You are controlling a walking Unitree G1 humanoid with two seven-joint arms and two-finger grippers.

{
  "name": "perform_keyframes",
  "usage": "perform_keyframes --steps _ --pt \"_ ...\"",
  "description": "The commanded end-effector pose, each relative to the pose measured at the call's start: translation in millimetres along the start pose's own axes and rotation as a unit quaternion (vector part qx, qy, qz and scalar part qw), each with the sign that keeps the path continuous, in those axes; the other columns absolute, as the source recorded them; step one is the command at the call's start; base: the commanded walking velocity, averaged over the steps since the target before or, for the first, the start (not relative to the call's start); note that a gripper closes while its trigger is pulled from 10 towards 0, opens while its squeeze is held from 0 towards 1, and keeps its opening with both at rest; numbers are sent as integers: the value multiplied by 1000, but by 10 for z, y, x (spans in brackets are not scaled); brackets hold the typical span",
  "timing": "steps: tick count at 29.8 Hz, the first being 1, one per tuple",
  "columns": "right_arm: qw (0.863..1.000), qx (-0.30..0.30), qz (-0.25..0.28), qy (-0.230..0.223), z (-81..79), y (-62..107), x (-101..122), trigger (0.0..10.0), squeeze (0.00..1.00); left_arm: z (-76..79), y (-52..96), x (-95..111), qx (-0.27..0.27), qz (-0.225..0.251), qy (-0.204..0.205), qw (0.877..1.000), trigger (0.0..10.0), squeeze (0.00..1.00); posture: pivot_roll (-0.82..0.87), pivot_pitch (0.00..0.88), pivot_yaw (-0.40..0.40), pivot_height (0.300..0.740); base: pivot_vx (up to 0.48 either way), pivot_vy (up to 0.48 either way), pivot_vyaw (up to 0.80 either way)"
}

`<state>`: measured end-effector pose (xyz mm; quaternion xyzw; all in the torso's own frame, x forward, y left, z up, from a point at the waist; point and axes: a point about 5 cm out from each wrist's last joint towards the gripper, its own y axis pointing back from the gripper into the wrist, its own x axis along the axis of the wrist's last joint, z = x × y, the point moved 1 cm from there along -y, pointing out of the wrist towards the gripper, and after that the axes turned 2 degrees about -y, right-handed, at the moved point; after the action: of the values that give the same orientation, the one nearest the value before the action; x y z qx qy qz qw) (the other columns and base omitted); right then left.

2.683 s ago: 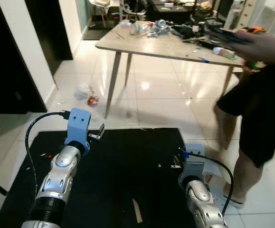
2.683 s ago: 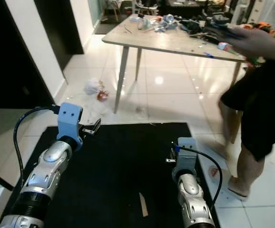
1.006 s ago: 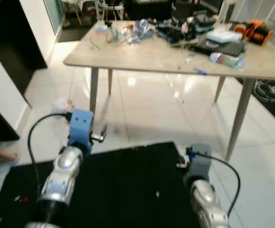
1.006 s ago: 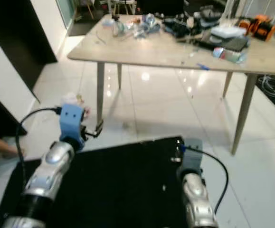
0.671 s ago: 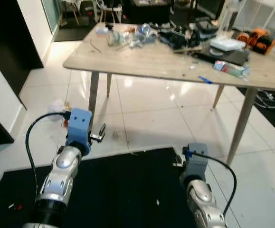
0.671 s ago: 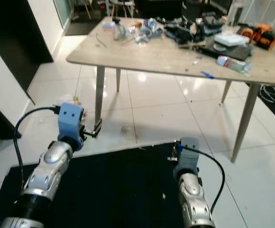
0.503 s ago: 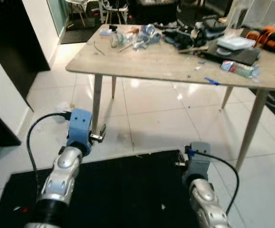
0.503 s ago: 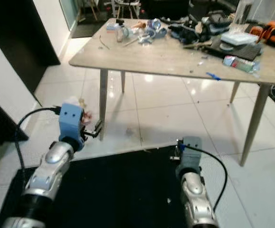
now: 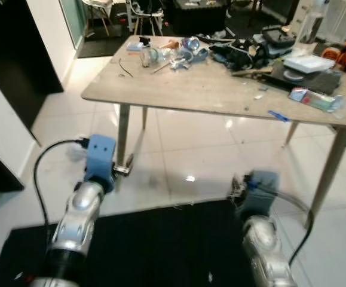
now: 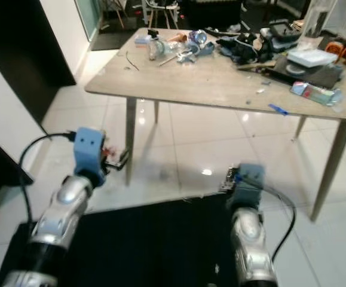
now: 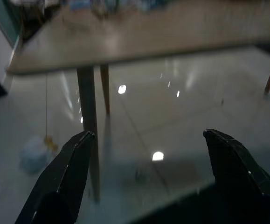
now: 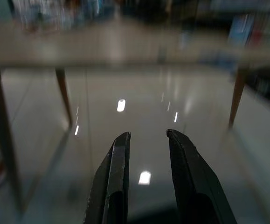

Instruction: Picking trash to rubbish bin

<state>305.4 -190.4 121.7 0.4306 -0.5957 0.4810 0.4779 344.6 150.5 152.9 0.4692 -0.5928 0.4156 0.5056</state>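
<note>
Both hands are held out low ahead of the robot, over the far edge of a black mat [image 9: 161,251] on the glossy white tile floor [image 9: 202,143]. The left hand [image 11: 146,161] has its two black fingers spread wide with nothing between them. The right hand [image 12: 146,154] has its fingers parted by a narrow gap and holds nothing either.

Beyond them stands a wide, pale wooden table [image 9: 220,89] on slanted legs, its top strewn with clutter: bottles and crumpled wrappers [image 9: 170,51] at the far left end, dark gear [image 9: 250,48] in the middle, a blue packet [image 9: 316,98] toward the right.

The trash [image 11: 34,151], a pale crumpled wad with a bit of orange, lies on the tiles just beside the table's near left leg [image 9: 122,134], well ahead of the left hand. The wrist views are blurred.
</note>
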Motion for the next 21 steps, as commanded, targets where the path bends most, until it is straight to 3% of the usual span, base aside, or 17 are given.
perform_keyframes --steps 1,4,12,15,21 --pt "1000 1 25 -3 -14 -23 82 10000 0 -64 -28 123 1 14 4 1000 10000 0 1 109 52 740 352 0 0" --pt "999 4 45 17 13 -99 194 10000 0 -80 -64 243 -1 31 2 1000 10000 0 1 109 52 740 350 0 0" --pt "998 6 54 20 8 -154 258 10000 0 -55 -64 228 -2 29 10 1000 10000 0 2 105 57 740 352 0 0" --pt "998 24 55 22 -30 -174 282 10000 0 -38 -69 238 -1 27 28 999 10000 0 3 107 58 740 352 0 0" --pt "995 64 59 45 -141 -214 344 10000 0 -31 -48 182 -2 18 25 1000 10000 0 2 107 51 740 351 0 0"
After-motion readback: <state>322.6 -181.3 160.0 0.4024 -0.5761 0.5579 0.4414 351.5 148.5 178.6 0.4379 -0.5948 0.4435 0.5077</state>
